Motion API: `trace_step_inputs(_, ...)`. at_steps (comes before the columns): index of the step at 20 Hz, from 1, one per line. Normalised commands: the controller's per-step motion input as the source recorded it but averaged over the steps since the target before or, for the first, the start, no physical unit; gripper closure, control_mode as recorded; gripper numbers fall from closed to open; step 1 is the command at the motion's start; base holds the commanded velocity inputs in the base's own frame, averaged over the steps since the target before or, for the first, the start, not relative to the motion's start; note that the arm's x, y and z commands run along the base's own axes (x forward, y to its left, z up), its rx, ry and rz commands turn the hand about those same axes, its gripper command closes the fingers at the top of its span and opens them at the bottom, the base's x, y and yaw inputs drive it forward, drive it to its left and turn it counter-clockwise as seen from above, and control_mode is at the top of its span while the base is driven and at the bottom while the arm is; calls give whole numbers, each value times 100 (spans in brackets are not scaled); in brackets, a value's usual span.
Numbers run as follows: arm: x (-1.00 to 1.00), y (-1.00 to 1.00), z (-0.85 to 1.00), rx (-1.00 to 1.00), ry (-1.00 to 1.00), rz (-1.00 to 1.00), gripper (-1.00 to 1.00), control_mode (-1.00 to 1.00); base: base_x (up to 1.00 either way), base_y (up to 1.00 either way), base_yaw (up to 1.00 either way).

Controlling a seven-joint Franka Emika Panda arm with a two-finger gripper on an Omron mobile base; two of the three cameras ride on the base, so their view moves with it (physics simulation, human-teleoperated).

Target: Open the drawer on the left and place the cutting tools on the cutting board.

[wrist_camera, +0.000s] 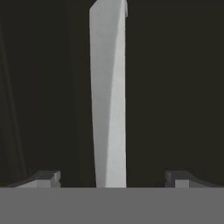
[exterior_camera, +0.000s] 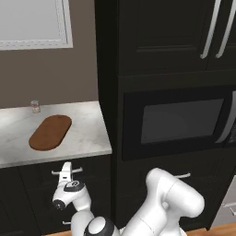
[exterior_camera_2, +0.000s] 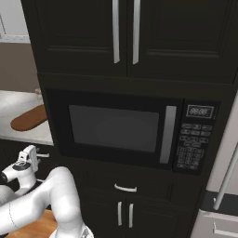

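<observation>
The drawer (exterior_camera: 69, 177) is not yet open; the claw (wrist_camera: 112, 177), spread wide and empty, straddles its handle (wrist_camera: 109, 96); the cutting board (exterior_camera: 50, 132) lies bare.

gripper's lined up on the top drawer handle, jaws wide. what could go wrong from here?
1. The gripper is open, with the handle between its fingertips but not yet clamped; pulling before closing would likely slip off.
2. The drawer sits right under the counter edge, so a high approach could bump the lip.
3. The cutting board lies near the glass jar; a later placement could knock it.
</observation>
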Motion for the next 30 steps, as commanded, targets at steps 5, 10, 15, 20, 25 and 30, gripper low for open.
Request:
trace_step_inputs(5,-1,0,0,0,0,0,100,-100,0,0,0)
trace_step_inputs(10,-26,0,-1,0,0,0,100,-100,0,0,0)
trace_step_inputs(15,-71,0,-9,0,0,0,100,-100,0,0,0)
trace_step_inputs(20,-100,0,-14,0,0,0,100,-100,0,0,0)
trace_step_inputs(25,-100,0,-13,0,0,0,100,-100,0,0,0)
trace_step_inputs(30,-100,0,-13,0,0,0,100,-100,0,0,0)
